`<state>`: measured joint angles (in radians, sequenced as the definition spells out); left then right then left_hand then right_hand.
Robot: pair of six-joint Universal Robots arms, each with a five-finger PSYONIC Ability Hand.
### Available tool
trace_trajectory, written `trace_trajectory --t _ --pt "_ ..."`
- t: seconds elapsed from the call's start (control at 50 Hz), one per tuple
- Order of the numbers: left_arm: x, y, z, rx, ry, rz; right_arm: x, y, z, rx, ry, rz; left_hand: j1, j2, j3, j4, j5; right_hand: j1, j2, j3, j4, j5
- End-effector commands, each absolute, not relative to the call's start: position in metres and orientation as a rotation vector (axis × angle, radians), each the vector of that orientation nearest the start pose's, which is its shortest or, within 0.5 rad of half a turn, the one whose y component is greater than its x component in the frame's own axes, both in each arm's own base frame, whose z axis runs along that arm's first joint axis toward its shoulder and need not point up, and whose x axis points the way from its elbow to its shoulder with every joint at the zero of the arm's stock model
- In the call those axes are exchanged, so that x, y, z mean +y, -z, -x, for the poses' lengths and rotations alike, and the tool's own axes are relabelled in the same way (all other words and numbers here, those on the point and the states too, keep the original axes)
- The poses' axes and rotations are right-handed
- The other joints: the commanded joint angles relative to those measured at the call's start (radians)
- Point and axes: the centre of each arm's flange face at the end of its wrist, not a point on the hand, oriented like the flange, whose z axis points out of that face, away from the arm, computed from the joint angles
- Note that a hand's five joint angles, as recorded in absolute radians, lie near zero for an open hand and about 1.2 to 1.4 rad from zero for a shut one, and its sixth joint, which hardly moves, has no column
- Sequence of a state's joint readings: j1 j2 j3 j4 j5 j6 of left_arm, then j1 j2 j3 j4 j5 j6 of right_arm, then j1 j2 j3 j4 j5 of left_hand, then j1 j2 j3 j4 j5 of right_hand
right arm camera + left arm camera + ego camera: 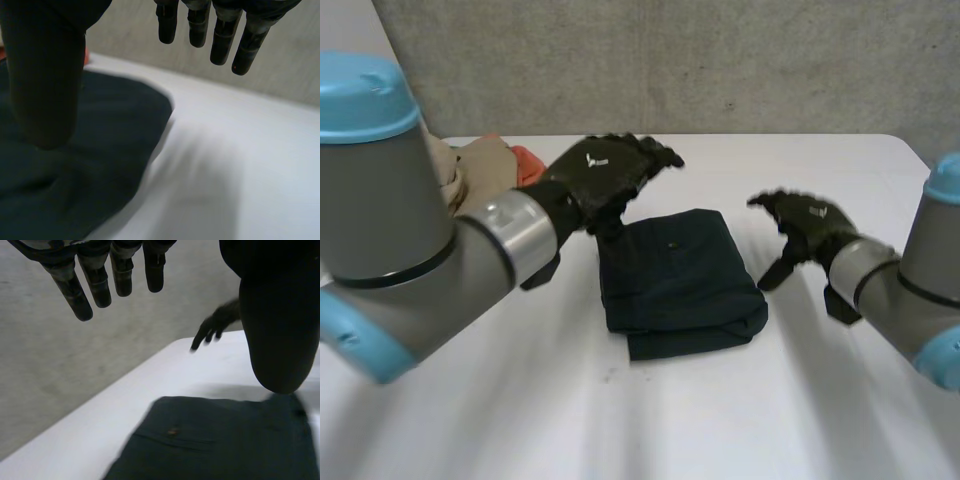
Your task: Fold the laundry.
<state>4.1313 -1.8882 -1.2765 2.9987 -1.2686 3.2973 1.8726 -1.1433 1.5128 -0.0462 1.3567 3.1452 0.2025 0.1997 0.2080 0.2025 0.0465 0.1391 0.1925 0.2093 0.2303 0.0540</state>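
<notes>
Dark garment (675, 280) is lying mid-table (800, 400), folded into a compact rectangle. Along its near edge a lower layer is sticking out past the top one.

Left hand (605, 175) is hovering over the garment's far left corner. In the left wrist view its fingers (95, 285) are hanging straight and spread above the cloth (215, 440), holding nothing.

Right hand (805, 230) is hanging to the right of the garment, apart from it. In the right wrist view its fingers (225, 35) are relaxed and empty, with the cloth's right edge (100, 150) lying under the thumb side.

A pile of loose laundry (480, 165) is sitting at the far left, behind the left arm.

Judgement: this piece is looking nearly done, and tidying is the likely step. Doing it well probably means coming down flat with straight fingers and pressing from the middle outward, not pinching, so the layers are not dragged apart. The protruding near edge is the part needing squaring.
</notes>
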Motion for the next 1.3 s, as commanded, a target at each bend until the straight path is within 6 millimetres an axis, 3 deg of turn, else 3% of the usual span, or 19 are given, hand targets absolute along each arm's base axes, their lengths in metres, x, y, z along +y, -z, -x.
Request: trace_trajectory --t 0.02,0.1,0.34,0.42,0.44,0.48,0.5,0.66,0.72,0.8,0.9,0.96,1.06,1.22,1.3 --pt "-0.200 -0.263 0.319 2.632 2.164 -1.523 -0.281 -0.143 -0.252 2.263 1.316 0.544 0.008 0.011 0.003 0.008 -0.010 0.035 -0.018 -0.035 -0.056 -0.054" --pt "-0.198 -0.260 0.320 2.641 2.154 -1.529 -0.287 -0.129 -0.256 2.266 1.305 0.553 0.008 0.011 0.003 0.008 -0.010 0.035 -0.018 -0.035 -0.056 -0.054" --pt "-0.196 -0.260 0.321 2.640 2.154 -1.540 -0.299 -0.108 -0.269 2.282 1.300 0.570 0.011 0.014 0.006 0.011 -0.008 0.069 0.015 -0.001 -0.022 -0.021" --pt "-0.196 -0.261 0.321 2.636 2.158 -1.540 -0.306 -0.109 -0.275 2.261 1.340 0.573 0.011 0.014 0.006 0.011 -0.008 0.473 0.420 0.403 0.382 0.383" --pt "-0.196 -0.261 0.321 2.636 2.158 -1.540 -0.308 -0.111 -0.277 2.246 1.357 0.576 0.011 0.014 0.006 0.011 -0.008 0.814 0.761 0.744 0.723 0.725" --pt "-0.196 -0.261 0.321 2.636 2.158 -1.540 -0.311 -0.114 -0.280 2.227 1.379 0.577 0.011 0.014 0.006 0.011 -0.008 1.192 1.138 1.122 1.101 1.102" --pt "-0.196 -0.261 0.321 2.636 2.158 -1.540 -0.313 -0.115 -0.280 2.220 1.390 0.573 0.011 0.014 0.006 0.011 -0.008 1.257 1.203 1.186 1.165 1.167" --pt "-0.192 -0.262 0.323 2.633 2.160 -1.558 -0.337 -0.135 -0.285 2.130 1.484 0.474 0.011 0.014 0.006 0.011 -0.008 1.257 1.204 1.187 1.166 1.168" --pt "-0.190 -0.263 0.324 2.628 2.165 -1.568 -0.354 -0.143 -0.283 2.120 1.565 0.427 0.011 0.014 0.006 0.011 -0.008 1.257 1.204 1.187 1.166 1.168" --pt "-0.188 -0.266 0.324 2.619 2.176 -1.570 -0.389 -0.145 -0.261 2.156 1.674 0.329 0.011 0.014 0.006 0.011 -0.008 1.257 1.204 1.187 1.166 1.168" --pt "-0.187 -0.268 0.324 2.611 2.186 -1.572 -0.438 -0.144 -0.212 2.220 1.800 0.212 0.011 0.014 0.006 0.011 -0.008 1.257 1.204 1.187 1.166 1.168" --pt "-0.188 -0.268 0.323 2.612 2.186 -1.569 -0.454 -0.141 -0.197 2.256 1.845 0.189 0.011 0.014 0.006 0.011 -0.008 1.257 1.204 1.187 1.166 1.168" --pt "-0.188 -0.267 0.324 2.612 2.186 -1.569 -0.492 -0.139 -0.149 2.356 2.007 0.137 0.008 0.011 0.003 0.008 -0.010 1.257 1.204 1.187 1.166 1.168" --pt "-0.188 -0.267 0.324 2.611 2.186 -1.572 -0.533 -0.141 -0.093 2.414 2.136 0.113 0.008 0.011 0.003 0.008 -0.010 1.257 1.204 1.187 1.166 1.168" --pt "-0.186 -0.266 0.325 2.614 2.181 -1.583 -0.543 -0.139 -0.069 2.442 2.204 0.145 0.008 0.011 0.003 0.008 -0.010 1.257 1.204 1.187 1.166 1.168"
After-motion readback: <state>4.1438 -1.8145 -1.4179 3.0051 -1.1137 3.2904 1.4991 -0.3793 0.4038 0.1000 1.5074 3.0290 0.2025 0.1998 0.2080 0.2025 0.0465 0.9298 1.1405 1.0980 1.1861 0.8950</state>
